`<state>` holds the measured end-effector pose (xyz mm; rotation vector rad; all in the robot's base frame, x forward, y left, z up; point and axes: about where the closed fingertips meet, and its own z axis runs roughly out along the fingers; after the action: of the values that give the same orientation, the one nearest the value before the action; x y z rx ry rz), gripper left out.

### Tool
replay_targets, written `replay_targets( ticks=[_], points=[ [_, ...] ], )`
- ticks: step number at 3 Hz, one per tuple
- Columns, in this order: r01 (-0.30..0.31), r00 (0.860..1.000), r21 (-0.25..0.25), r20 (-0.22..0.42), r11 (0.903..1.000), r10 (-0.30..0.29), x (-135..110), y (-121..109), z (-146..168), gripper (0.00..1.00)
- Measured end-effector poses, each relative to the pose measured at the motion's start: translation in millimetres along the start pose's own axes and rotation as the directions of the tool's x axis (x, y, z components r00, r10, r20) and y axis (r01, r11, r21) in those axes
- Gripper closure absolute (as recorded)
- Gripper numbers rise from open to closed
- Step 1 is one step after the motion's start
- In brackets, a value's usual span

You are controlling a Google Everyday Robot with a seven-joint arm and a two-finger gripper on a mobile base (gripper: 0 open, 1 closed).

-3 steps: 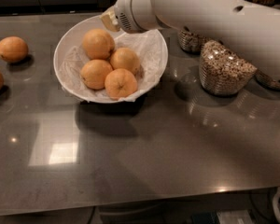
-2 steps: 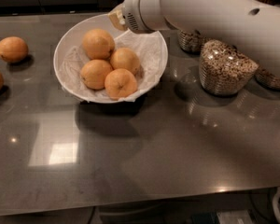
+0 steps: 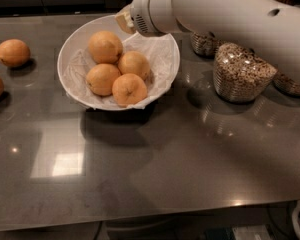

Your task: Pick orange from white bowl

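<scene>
Dark desk (image 3: 155,184), seen from its near edge to the far side. Past the bare near part stands the white bowl (image 3: 61,74), lined with crinkled paper and holding four fruits. Three smaller oranges (image 3: 129,89) lie toward the front and middle. The orange (image 3: 105,46) to be picked (the largest of the four) rests against the far left wall. Two loose oranges (image 3: 13,52) lie on the desk to the left, well apart from the bowl. A glass jar (image 3: 240,74) of cereal stands to the right.

Farthest back, the white arm (image 3: 230,14) reaches in from the upper right. Its tool (image 3: 124,21) sits over the far rim of the bowl, just beside the orange but not on it. Whether the tool is spread or pressed together cannot be told.

Over the last second the tool has barely shifted along the rim, and no fruit has moved. The approach appears nearly complete, with the descent and the grasp both still ahead.
</scene>
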<state>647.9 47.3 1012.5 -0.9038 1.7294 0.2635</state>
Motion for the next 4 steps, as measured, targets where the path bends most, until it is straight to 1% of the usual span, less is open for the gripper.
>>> replay_targets(
  ticks=[1,2,3,4],
  points=[
    [-0.031,0.999,-0.049,-0.010,0.9983,0.031,8.6,12.3,12.0,0.34],
    [-0.049,0.999,-0.097,-0.019,0.9941,0.048,12.8,23.9,24.4,0.22],
    [-0.053,0.998,-0.117,-0.027,0.9917,0.050,14.6,28.6,32.2,0.11],
    [-0.053,0.998,-0.127,-0.031,0.9904,0.050,16.0,30.6,38.2,0.12]
  ],
)
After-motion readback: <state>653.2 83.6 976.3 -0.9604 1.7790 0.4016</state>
